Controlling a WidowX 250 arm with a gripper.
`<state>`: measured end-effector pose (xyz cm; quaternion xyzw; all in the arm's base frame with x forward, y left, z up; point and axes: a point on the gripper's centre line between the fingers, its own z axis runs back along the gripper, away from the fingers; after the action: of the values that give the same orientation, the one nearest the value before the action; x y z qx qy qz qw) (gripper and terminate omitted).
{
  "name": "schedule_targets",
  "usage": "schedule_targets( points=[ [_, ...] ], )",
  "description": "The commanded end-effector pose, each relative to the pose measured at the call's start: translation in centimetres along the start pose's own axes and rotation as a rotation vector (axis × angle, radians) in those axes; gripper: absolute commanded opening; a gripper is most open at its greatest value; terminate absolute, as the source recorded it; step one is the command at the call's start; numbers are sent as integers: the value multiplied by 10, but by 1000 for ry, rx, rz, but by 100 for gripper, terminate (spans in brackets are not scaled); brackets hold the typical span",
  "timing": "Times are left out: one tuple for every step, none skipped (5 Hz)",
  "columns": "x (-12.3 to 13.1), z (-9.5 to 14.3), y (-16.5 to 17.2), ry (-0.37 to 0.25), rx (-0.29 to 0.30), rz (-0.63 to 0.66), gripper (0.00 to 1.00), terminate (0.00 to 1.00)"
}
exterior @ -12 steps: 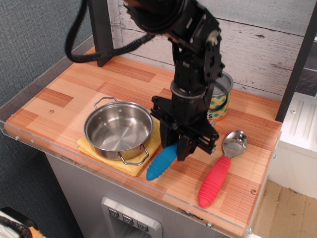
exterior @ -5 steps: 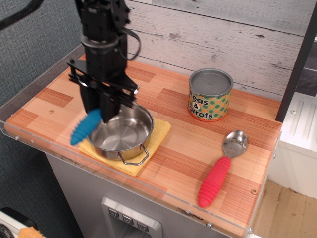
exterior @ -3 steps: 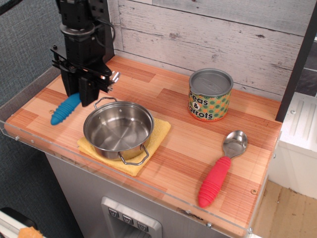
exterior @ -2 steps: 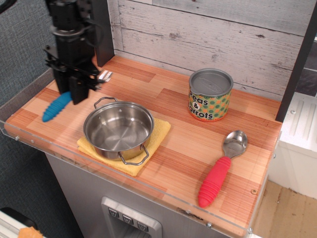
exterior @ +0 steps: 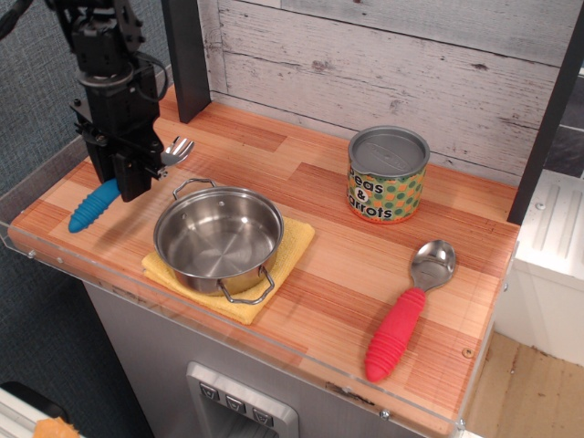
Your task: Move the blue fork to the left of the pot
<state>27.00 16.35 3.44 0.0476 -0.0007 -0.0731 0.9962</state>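
Placement stage: my gripper [exterior: 128, 178], clenched on the blue fork [exterior: 96, 204], has carried it from right of the pot [exterior: 219, 237] to its left; release remains.

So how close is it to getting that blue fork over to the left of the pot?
Nearly there. The blue fork is already at the left of the pot, which sits on a yellow cloth. The hand holds the fork around its middle, handle low near the table, tines up toward the pot. What is left is to set it down flat, let go and pull away.
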Motion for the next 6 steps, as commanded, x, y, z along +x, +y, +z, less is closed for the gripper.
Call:
schedule_targets(
  points=[
    [4, -3, 5, -20, 14, 26, 0, 0],
    [2, -7, 5, -6, 7, 38, 0, 0],
    [0, -6, 4, 3, 3, 36, 0, 0],
    [-1, -6, 6, 17, -1, 48, 100, 0],
    [-4, 2, 7, 15, 18, 41, 100, 0],
    [-6, 10, 8, -2, 24, 38, 100, 0]
  ],
)
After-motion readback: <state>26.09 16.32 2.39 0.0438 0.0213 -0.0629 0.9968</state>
